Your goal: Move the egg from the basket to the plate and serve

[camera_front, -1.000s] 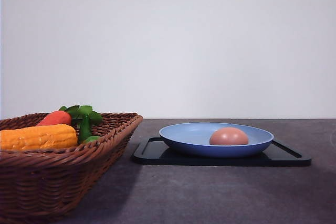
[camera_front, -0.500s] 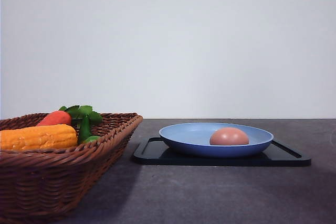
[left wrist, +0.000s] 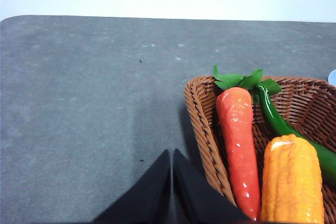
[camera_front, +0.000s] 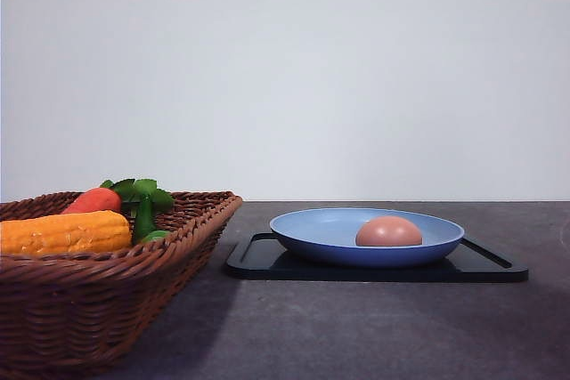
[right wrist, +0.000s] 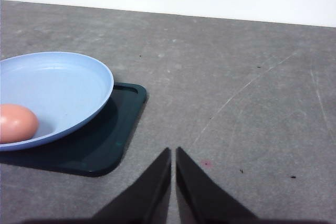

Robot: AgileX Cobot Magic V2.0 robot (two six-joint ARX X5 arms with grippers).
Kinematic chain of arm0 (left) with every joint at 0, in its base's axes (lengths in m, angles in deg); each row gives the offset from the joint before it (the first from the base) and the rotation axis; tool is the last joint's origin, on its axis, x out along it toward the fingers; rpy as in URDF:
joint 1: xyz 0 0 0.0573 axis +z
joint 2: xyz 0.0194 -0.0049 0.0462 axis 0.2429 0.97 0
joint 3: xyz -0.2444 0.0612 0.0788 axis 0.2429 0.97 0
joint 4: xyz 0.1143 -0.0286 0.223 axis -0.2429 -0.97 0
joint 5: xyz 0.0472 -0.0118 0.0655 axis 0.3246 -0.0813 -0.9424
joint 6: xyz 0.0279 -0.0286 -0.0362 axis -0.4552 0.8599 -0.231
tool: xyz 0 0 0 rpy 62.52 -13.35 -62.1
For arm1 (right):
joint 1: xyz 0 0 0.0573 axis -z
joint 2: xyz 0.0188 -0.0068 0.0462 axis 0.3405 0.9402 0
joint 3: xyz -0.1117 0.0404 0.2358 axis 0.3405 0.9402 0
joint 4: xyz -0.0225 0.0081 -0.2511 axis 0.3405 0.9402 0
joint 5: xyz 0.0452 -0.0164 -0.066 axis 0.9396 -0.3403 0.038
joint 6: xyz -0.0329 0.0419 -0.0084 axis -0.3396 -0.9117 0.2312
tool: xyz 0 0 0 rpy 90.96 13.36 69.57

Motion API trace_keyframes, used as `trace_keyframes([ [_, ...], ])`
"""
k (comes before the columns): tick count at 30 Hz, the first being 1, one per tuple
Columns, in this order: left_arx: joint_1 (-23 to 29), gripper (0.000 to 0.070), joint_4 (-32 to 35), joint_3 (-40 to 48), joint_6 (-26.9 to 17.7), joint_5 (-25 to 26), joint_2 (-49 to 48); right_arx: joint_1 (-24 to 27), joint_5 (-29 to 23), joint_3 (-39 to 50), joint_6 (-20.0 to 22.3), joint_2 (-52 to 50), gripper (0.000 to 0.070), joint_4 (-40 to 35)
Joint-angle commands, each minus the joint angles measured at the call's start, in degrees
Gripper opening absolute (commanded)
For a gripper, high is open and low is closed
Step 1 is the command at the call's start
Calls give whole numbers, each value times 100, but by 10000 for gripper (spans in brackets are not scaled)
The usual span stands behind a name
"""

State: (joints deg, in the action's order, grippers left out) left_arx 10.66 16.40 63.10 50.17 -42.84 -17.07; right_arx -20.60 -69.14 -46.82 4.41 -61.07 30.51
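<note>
Egg-handling looked finished when you paused: your right gripper (right wrist: 173,153) had its jaws pressed together on nothing, well apart from the egg (right wrist: 17,123), which lay inside the plate (right wrist: 79,77) on the black tray (right wrist: 113,150). Your left gripper (left wrist: 171,156) was likewise pinched closed and empty, hanging over bare table (left wrist: 79,103) just beside the basket (left wrist: 202,135), where the carrot (left wrist: 239,145) and corn cob (left wrist: 291,182) lay. If serving remained, you needed to grip the tray's rim and keep it level, or the egg could roll.
</note>
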Motion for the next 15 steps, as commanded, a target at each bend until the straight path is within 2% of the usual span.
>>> trace_keyframes([
  [1,2,0,-81,122,-72,7,-13,9,-2,33,-74,-22,0,-9],
  [15,2,0,-83,122,-72,7,-13,9,-2,33,-74,-22,0,-9],
])
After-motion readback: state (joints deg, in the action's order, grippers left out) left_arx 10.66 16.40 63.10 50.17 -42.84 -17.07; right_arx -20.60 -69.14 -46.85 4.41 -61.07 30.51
